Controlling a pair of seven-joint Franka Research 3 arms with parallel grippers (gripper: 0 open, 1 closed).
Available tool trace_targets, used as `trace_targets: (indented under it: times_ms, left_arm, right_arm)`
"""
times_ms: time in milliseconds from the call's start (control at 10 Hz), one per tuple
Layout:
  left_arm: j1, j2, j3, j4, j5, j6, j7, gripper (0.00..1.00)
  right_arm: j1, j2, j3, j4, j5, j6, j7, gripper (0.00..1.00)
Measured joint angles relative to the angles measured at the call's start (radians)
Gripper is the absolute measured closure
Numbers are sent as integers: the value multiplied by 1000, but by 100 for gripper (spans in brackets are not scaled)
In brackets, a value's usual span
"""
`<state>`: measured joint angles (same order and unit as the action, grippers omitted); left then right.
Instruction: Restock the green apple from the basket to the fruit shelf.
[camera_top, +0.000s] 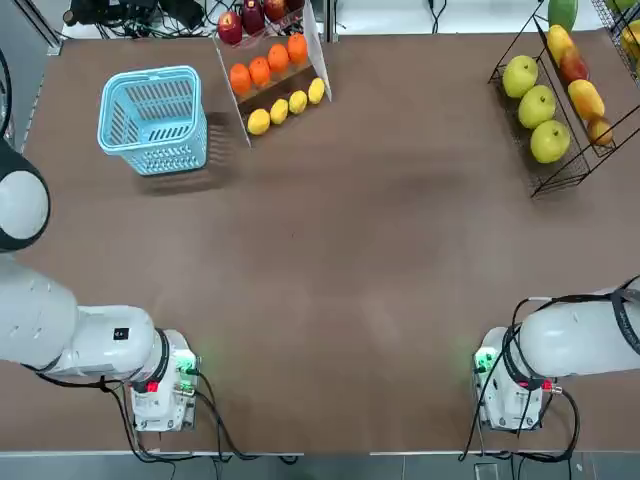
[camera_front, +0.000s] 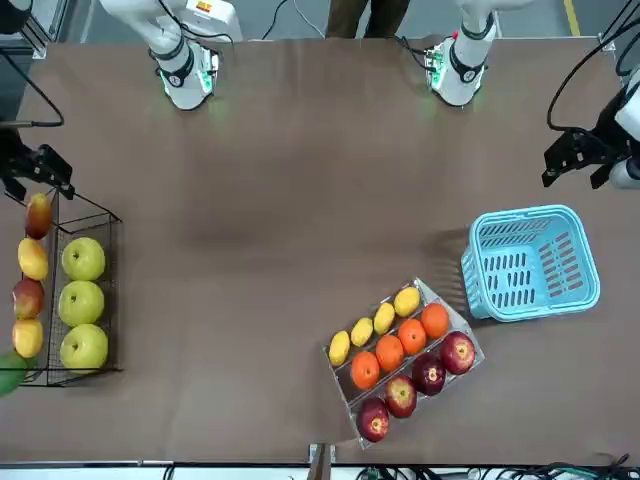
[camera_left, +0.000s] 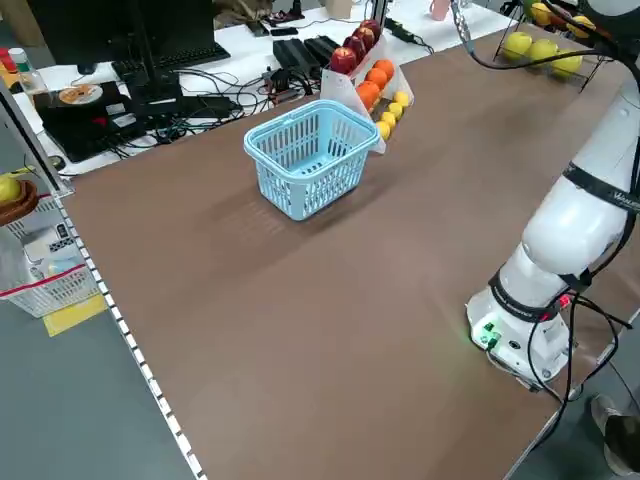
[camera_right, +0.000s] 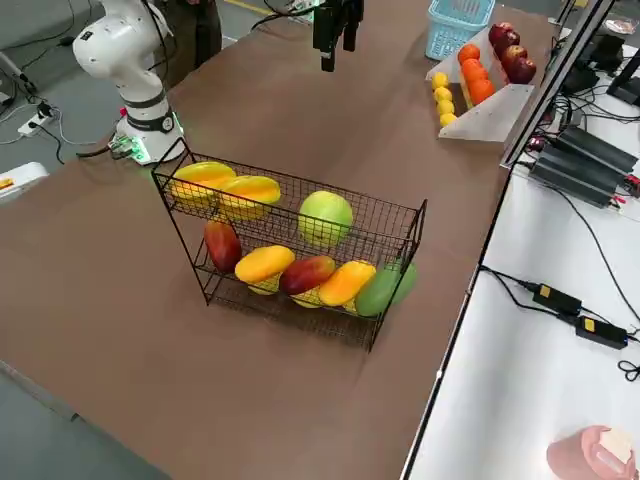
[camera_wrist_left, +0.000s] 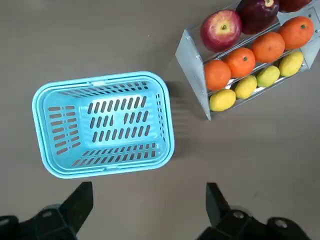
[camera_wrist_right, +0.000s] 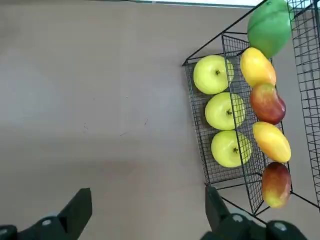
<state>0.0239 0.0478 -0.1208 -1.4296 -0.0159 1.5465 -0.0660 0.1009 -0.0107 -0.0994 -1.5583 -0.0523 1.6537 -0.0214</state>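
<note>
You have both grippers spread, holding nothing: left gripper (camera_wrist_left: 147, 207) above the basket (camera_wrist_left: 103, 125), seemingly bare inside; right gripper (camera_wrist_right: 145, 212) near the shelf (camera_wrist_right: 216, 172), where three green apples (camera_wrist_right: 224, 111) sit.

arms (camera_top: 60, 335): glossy white shells | bases: green LEDs, black cables | fingers (camera_wrist_left: 80, 202): black
</note>
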Motion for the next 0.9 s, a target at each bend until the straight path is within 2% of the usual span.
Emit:
trace_targets:
  times_ms: [900]
  left_arm:
    - [5, 2, 12, 0, 0, 0, 0, 0]
  right_arm:
    - [2, 0, 12, 2, 0, -18, 31, 0]
